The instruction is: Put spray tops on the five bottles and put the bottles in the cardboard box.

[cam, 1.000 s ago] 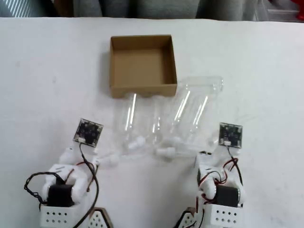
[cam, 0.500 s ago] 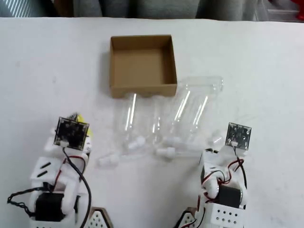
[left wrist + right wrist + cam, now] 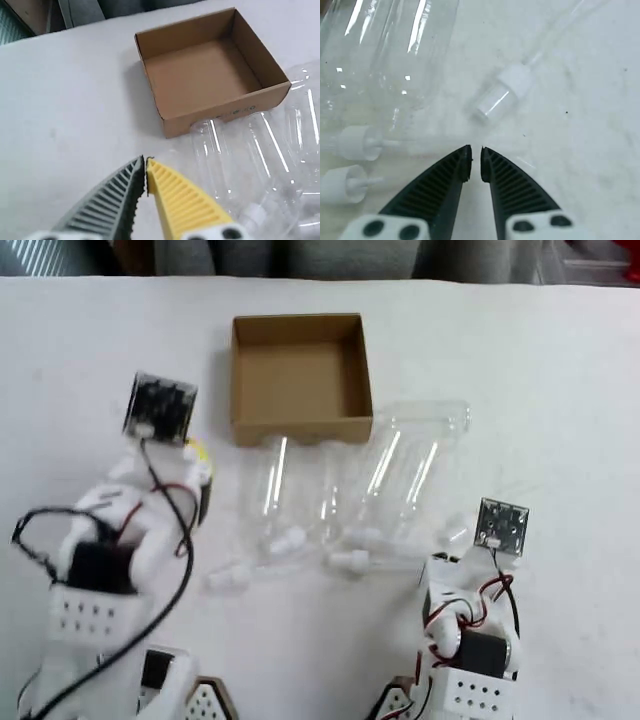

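Spray top [image 3: 499, 93] just beyond right tool [image 3: 475, 161]

Closed left claw [image 3: 146, 170] near cardboard box [image 3: 225, 111], clear bottles [image 3: 235, 150] just beside the box

1 cardboard box [image 3: 300, 430], upper centre of the high view. Clear bottles [image 3: 268, 485] lay side by side just below it: 4 could be made out for sure, but they overlapped, so exact no. couldn't be told. White spray tops [image 3: 228, 577]: 5 counted, strung across mid-frame along the bottles' lower ends. Arms: 2, the left arm [image 3: 100, 560] at lower left & the right arm [image 3: 468, 640] at lower right, w/ 1 gripper each: left gripper [image 3: 146, 172], right gripper [image 3: 472, 157]. 1 table [image 3: 520, 370].
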